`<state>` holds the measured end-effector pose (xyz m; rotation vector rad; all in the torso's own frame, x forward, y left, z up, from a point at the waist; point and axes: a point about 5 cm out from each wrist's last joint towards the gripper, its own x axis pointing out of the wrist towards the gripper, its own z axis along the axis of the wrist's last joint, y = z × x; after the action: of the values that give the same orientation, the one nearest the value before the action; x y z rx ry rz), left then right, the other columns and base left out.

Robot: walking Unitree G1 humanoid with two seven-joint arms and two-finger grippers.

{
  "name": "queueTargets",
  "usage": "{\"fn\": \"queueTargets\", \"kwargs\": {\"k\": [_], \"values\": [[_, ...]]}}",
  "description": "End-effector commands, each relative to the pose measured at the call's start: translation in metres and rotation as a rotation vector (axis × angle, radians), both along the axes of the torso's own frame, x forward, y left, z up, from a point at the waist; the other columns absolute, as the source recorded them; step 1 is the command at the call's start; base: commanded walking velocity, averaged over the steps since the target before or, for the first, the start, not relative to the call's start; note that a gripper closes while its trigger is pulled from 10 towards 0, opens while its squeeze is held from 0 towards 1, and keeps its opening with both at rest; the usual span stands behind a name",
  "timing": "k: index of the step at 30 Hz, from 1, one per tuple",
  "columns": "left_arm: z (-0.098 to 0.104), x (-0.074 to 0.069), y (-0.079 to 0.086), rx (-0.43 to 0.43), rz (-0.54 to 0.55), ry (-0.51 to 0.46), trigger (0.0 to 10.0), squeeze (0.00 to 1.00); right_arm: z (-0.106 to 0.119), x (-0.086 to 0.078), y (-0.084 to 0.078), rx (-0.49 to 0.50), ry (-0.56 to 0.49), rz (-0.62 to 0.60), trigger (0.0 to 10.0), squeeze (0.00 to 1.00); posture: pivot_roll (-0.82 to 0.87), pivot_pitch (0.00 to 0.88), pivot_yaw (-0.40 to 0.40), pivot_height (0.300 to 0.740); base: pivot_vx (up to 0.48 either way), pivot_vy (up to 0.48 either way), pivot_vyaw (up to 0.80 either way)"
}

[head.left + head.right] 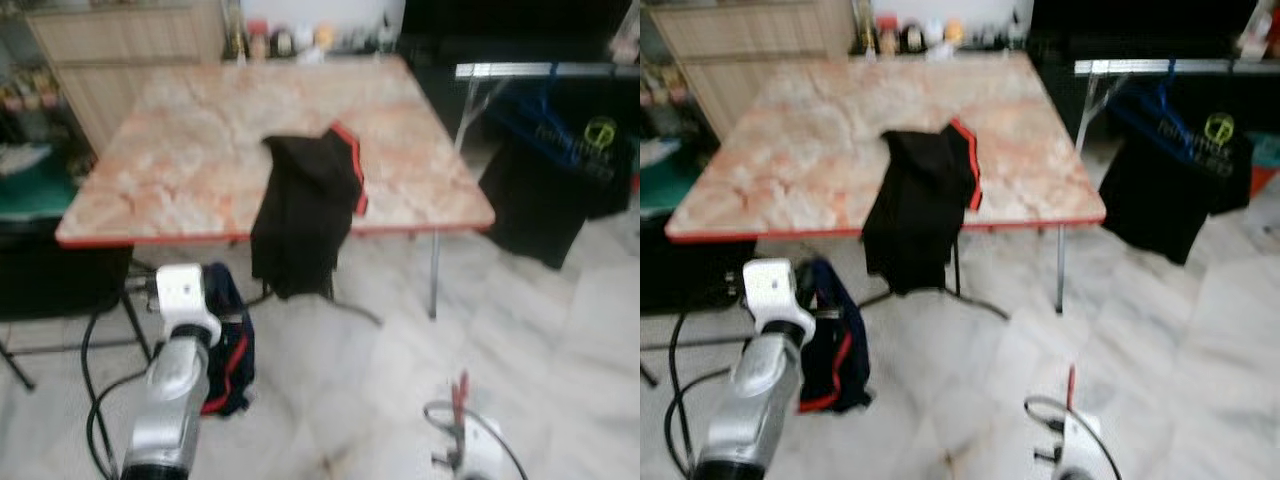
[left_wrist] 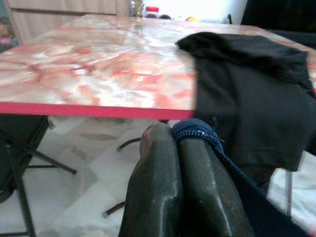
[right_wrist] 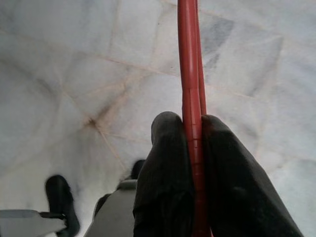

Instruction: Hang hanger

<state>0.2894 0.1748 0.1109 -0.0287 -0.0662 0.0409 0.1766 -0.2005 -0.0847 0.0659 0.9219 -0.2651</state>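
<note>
**Q:** Where is the hanger, and what holds it?

**Me:** My right gripper [image 3: 192,148] is clamped on a red hanger [image 3: 189,74]; its bar runs straight out along the fingers, above the marble floor [image 3: 64,64]. My left gripper [image 2: 175,148] pinches a dark blue garment [image 1: 830,345].

**Q:** And the rail?

**Me:** The metal clothes rail [image 1: 545,70] stands ahead to my right, past the table [image 1: 200,150], so the right arm is nearer.

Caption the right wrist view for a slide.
Right gripper shut on a red hanger, held above the pale marble floor.
</note>
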Motion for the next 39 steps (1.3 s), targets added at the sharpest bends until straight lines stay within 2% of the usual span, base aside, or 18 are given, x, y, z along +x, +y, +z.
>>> {"fn": "queueTargets", "kwargs": {"k": [1,14,18,21,25,28,32,39], "values": [[0.013,0.001,-0.003,-0.004,-0.017,-0.071,10.0,0.0,0.0,0.001,0.002,0.001,-0.003,0.008,10.0,0.0,0.05,0.0,-0.019,0.74,0.0,0.0,0.0],[0.027,-0.004,-0.008,-0.038,-0.035,-0.136,10.0,0.0,0.0,0.001,0.002,0.0,-0.001,0.017,10.0,0.0,0.06,0.0,-0.024,0.74,0.0,0.0,0.0],[0.064,0.002,-0.004,-0.062,0.002,-0.264,10.0,0.0,0.0,0.002,0.001,-0.002,-0.001,0.022,10.0,0.0,0.06,0.0,-0.03,0.74,0.186,0.0,0.0],[0.08,0.006,-0.004,-0.057,0.002,-0.315,10.0,0.0,0.001,0.002,0.001,-0.003,-0.001,0.026,10.0,0.0,0.06,0.0,-0.03,0.74,0.255,0.0,0.0],[0.122,0.011,-0.003,-0.069,0.001,-0.452,10.0,0.0,0.001,0.002,0.001,-0.003,-0.001,0.027,10.0,0.0,0.06,0.0,-0.03,0.74,0.264,0.0,0.0],[0.147,0.009,-0.002,-0.081,0.006,-0.526,10.0,0.0,0.001,0.002,0.001,-0.004,-0.001,0.032,10.0,0.0,0.06,0.0,-0.028,0.74,0.297,0.0,0.0],[0.158,0.006,-0.003,-0.081,-0.003,-0.556,10.0,0.0,0.0,0.001,0.001,-0.005,0.001,0.034,10.0,0.0,0.06,0.0,-0.028,0.74,0.372,0.0,0.0],[0.161,0.006,-0.001,-0.068,0.003,-0.549,10.0,0.0,0.001,0.002,0.001,-0.003,0.001,0.037,10.0,0.0,0.06,0.0,-0.028,0.74,0.48,0.0,0.0]]}}
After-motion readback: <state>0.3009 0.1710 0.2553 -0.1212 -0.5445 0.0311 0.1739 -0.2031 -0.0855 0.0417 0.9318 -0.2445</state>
